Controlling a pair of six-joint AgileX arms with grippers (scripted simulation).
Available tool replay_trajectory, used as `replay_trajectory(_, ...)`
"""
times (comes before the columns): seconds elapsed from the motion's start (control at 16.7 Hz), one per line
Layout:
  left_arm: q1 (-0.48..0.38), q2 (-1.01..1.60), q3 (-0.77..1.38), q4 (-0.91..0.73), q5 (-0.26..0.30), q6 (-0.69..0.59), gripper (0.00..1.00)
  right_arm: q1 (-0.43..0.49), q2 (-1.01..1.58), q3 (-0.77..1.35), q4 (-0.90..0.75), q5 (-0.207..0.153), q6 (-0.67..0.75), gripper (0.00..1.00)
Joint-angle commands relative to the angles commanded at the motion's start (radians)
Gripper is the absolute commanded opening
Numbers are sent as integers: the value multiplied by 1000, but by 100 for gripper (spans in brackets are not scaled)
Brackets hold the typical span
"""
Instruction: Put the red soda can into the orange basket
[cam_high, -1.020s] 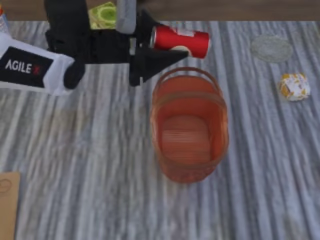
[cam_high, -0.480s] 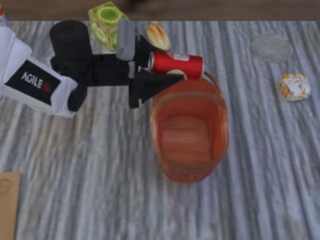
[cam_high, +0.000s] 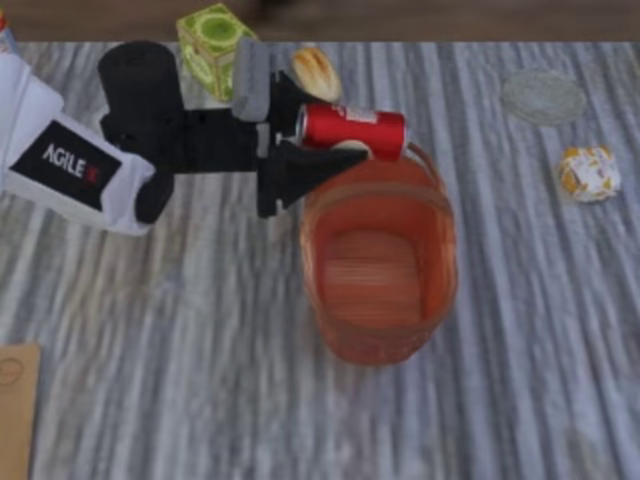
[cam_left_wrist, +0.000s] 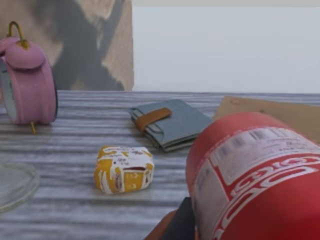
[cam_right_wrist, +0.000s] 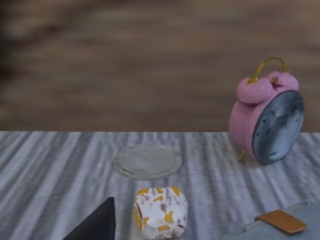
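From above, the left gripper (cam_high: 322, 140) is clamped on the red soda can (cam_high: 354, 130), which lies on its side between the two black fingers, its length pointing away from the arm toward the table's right. The can hangs over the far rim of the orange basket (cam_high: 440, 262), at the end where one arched handle rises, and its right tip stops just short of that handle's right side. The basket's floor is bare. Behind the basket and to its left stand a green-yellow box (cam_high: 212, 38) and a small bread roll (cam_high: 316, 70), the roll just beyond the gripper. Well to the basket's right lie a clear glass dish (cam_high: 543, 96) and a yellow-white wrapped packet (cam_high: 588, 172). A brown card (cam_high: 18, 408) sits at the table's near left edge, far from the basket. The right arm does not show in this view.

In the left wrist view the can (cam_left_wrist: 255, 185) fills the foreground, its white label toward the lens. Beyond it on the table are the packet (cam_left_wrist: 123, 168), a grey wallet (cam_left_wrist: 170, 122) with a tan strap, and a pink alarm clock (cam_left_wrist: 29, 82).

In the right wrist view a single dark fingertip of the right gripper (cam_right_wrist: 97, 224) shows at the edge, so I cannot tell whether it is open or closed. The packet (cam_right_wrist: 160, 211), the dish (cam_right_wrist: 147, 161) and the clock (cam_right_wrist: 268, 117) lie ahead of it.
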Motion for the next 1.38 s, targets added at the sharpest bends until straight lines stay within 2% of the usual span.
replay_trajectory(0.3, 0, 0, 0, 0, 0, 0, 98, 0, 0, 0, 0, 0, 0, 100)
replay_trajectory(0.36, 0, 0, 0, 0, 0, 0, 100, 0, 0, 0, 0, 0, 0, 100)
replay_trajectory(0.9, -4, -1, 0, 0, -1, 0, 100, 0, 0, 0, 0, 0, 0, 100)
replay_trajectory(1.02, -1, -28, -16, -17, -17, -5, 100, 13, 30, 28, -29, -2, -17, 100)
replay_trajectory(1.2, 18, -143, -84, -81, -88, -25, 100, 59, 154, 146, -140, -6, -79, 100)
replay_trajectory(1.38, 52, -344, -191, -180, -208, -51, 100, 125, 372, 355, -307, -6, -176, 100)
